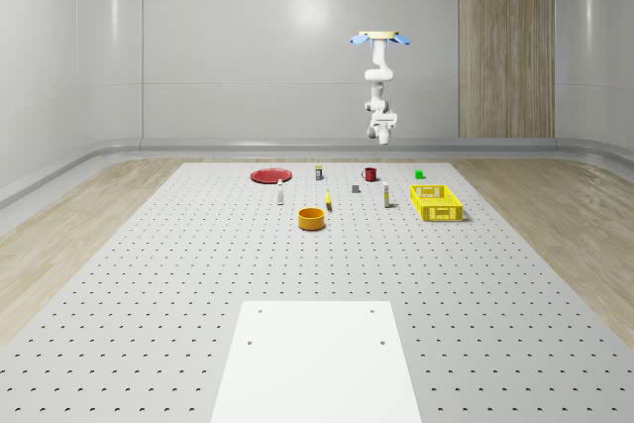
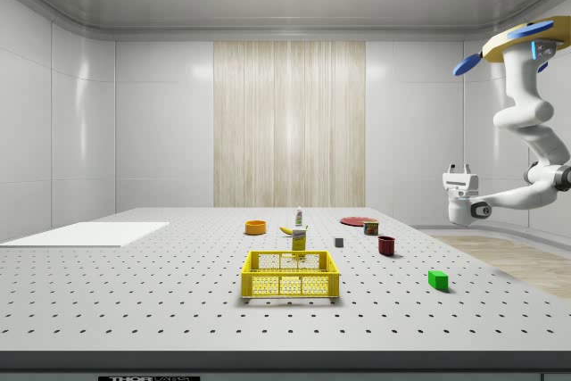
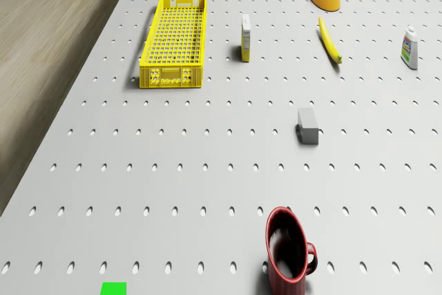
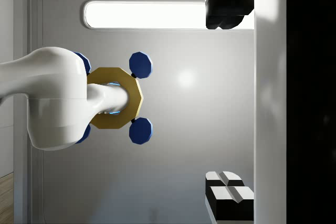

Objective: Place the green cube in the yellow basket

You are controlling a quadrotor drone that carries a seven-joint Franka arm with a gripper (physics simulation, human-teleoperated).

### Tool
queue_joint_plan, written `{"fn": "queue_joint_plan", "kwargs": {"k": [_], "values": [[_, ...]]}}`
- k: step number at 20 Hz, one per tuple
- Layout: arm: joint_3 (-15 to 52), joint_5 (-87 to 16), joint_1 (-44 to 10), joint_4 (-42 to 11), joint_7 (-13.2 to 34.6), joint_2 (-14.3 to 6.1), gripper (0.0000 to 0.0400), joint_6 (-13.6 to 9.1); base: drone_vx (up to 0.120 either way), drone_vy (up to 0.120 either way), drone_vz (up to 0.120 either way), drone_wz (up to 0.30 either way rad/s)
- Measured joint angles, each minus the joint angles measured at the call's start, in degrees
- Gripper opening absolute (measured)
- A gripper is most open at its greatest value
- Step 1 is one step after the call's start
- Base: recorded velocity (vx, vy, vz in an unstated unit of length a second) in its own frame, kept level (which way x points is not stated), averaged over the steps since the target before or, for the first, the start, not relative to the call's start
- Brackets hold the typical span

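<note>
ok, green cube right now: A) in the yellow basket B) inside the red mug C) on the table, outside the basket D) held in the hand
C: the green cube sits on the table, apart from the yellow basket, while the hand hangs high above.

The green cube point(image 3: 114, 289) was cut off by the drone view's edge, as was the base of the red mug point(image 3: 289, 252). In the side view the drone point(image 2: 525, 42) ran off the right edge. The small bottle point(image 1: 280, 194) and carton point(image 1: 386, 195) were too small to read.
</note>
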Motion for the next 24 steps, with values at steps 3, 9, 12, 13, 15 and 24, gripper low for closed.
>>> {"fn": "queue_joint_plan", "kwargs": {"k": [3, 9, 12, 13, 15, 24], "values": [[0.02, 0.01, -0.03, 0.78, -0.01, 0.27, 0.0400, -0.37, 0.120, 0.120, 0.000, 0.000], [0.05, 0.02, -0.08, 1.28, -0.03, 0.38, 0.0400, -0.50, 0.120, 0.120, 0.000, 0.000], [0.07, 0.03, -0.10, 1.31, -0.04, 0.34, 0.0400, -0.44, 0.120, 0.120, 0.000, 0.000], [0.07, 0.03, -0.11, 1.30, -0.05, 0.32, 0.0400, -0.41, 0.120, 0.120, 0.000, 0.000], [0.08, 0.02, -0.12, 1.27, -0.05, 0.27, 0.0400, -0.34, 0.120, 0.120, 0.000, 0.000], [0.18, -0.06, -0.19, 1.05, -0.06, 0.02, 0.0400, 0.02, 0.120, 0.044, 0.000, 0.000]]}}
